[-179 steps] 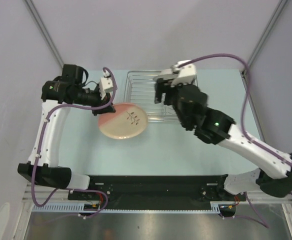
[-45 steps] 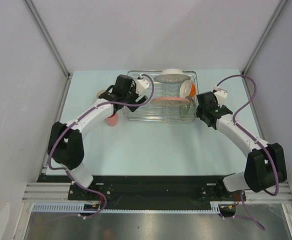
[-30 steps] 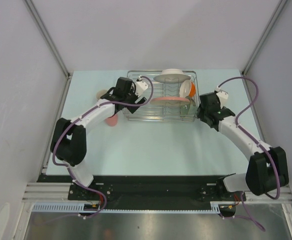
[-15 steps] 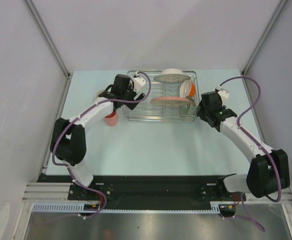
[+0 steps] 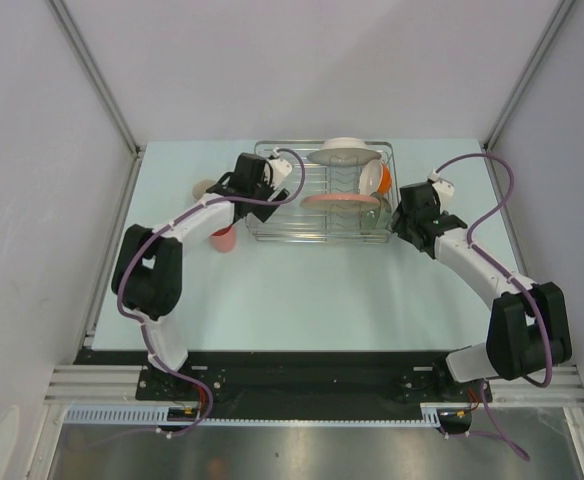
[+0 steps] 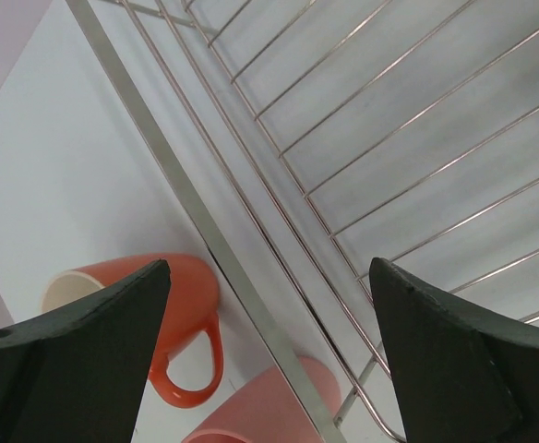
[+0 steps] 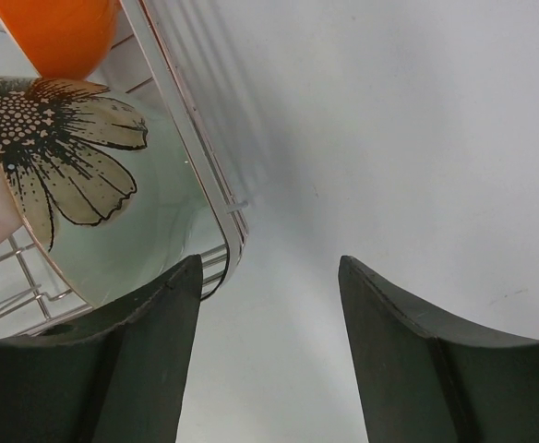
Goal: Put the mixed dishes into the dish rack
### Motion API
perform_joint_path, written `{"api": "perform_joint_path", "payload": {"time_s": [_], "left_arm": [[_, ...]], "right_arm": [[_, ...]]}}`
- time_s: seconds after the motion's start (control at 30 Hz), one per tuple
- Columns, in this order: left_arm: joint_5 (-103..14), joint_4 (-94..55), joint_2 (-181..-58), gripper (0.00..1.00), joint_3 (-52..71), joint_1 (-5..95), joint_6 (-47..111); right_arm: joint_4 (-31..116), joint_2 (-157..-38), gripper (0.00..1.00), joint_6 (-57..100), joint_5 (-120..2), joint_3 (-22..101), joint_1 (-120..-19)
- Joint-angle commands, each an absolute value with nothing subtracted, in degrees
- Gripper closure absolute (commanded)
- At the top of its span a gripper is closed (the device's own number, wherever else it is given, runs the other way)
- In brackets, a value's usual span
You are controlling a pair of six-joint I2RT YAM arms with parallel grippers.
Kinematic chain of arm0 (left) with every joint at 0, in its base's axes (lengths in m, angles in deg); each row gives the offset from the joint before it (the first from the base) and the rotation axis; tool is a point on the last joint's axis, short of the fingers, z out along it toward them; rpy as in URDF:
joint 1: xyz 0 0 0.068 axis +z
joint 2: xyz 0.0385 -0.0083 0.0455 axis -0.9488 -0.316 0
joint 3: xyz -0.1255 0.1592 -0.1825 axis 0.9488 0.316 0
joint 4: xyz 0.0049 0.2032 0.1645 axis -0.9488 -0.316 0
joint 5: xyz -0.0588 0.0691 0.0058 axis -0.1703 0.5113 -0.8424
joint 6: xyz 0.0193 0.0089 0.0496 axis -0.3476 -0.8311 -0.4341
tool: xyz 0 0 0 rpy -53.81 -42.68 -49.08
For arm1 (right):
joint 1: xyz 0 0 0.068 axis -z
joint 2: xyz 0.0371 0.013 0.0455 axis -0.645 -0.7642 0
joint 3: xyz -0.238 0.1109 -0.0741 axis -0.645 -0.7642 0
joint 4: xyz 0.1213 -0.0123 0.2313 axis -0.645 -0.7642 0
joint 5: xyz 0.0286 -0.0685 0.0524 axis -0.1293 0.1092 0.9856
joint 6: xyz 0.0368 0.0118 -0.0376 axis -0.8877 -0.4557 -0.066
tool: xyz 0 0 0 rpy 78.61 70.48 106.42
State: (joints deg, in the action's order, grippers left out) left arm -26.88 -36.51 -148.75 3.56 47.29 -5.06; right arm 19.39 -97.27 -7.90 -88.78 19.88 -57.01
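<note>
No lettering, number, brand mark or sign can be read in any view; the only marking is a black-and-tan painted flower on the pale green bowl (image 7: 131, 221), just left of the right gripper (image 7: 269, 268).

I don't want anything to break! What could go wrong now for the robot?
The orange cup sits just outside the dish rack; the open left gripper could clip the rim or knock the cup away when reaching. The open right gripper is near the rack's end, so a bump might jostle the flowered green bowl inside.
</note>
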Motion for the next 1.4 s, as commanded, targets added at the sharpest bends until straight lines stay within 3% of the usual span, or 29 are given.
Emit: {"api": "perform_joint_path", "payload": {"time_s": [0.0,0.4,1.03,1.37], "left_arm": [[-24.8,-34.2,-147.5,0.06,6.5,47.5,-5.4],[-26.7,-35.0,-140.8,0.06,14.6,45.4,-6.5],[-30.4,-38.3,-127.1,0.07,27.3,41.4,-2.8],[-32.2,-45.8,-121.6,0.0,19.3,41.6,-0.2]], "right_arm": [[16.6,-97.0,0.36,-8.5,-91.0,18.3,-56.5],[12.8,-92.7,0.44,-9.8,-91.2,11.3,-56.4],[4.1,-76.1,0.46,-14.9,-90.5,2.9,-60.6],[4.4,-71.9,0.39,-14.9,-91.5,4.6,-61.1]]}}
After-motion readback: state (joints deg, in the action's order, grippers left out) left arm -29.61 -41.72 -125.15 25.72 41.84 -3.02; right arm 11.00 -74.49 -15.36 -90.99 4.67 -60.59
